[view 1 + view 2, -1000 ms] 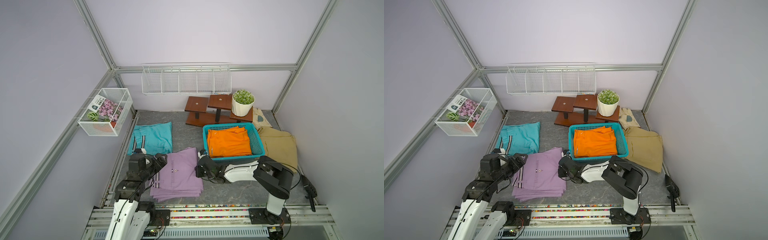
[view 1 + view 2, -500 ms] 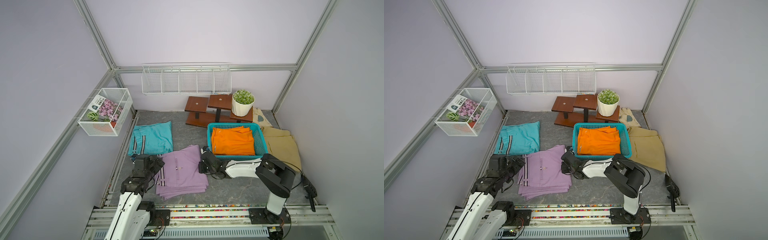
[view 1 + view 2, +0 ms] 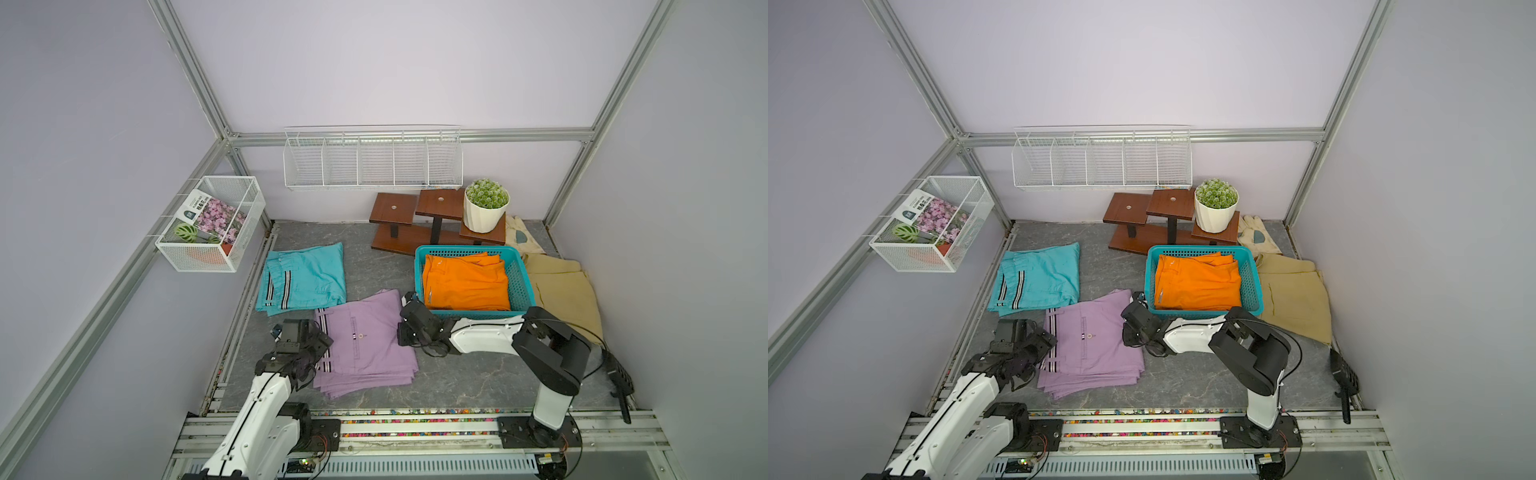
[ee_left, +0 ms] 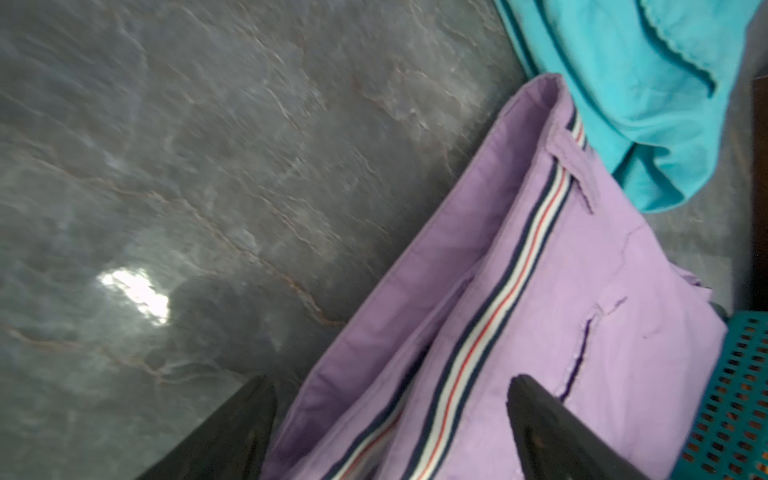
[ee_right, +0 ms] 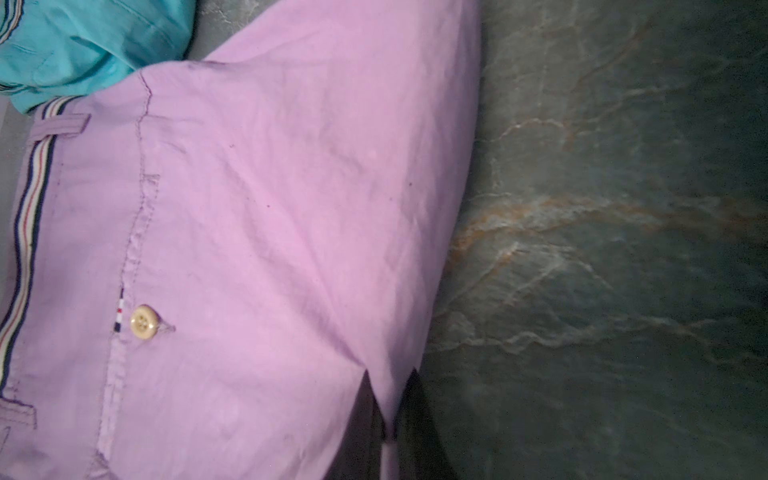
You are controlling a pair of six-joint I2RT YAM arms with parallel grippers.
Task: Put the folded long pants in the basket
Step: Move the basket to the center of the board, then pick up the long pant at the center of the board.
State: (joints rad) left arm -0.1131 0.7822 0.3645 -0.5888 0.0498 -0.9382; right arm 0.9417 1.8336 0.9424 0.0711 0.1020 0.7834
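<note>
— So, status on the lilac pants (image 3: 365,340)?
— Flat on the tabletop (image 3: 457,374), lower centre in both top views, just left of the basket (image 3: 457,250). Right gripper (image 5: 390,386) is pinched tight on their basket-side edge; left gripper (image 4: 388,380) stands wide, straddling the striped waistband edge.
— Why both ends?
— Probably so the stack lifts level without unfolding. Orange pants (image 3: 465,282) already lie in the basket; teal pants (image 3: 309,274) and khaki pants (image 3: 565,291) wait outside it.
</note>
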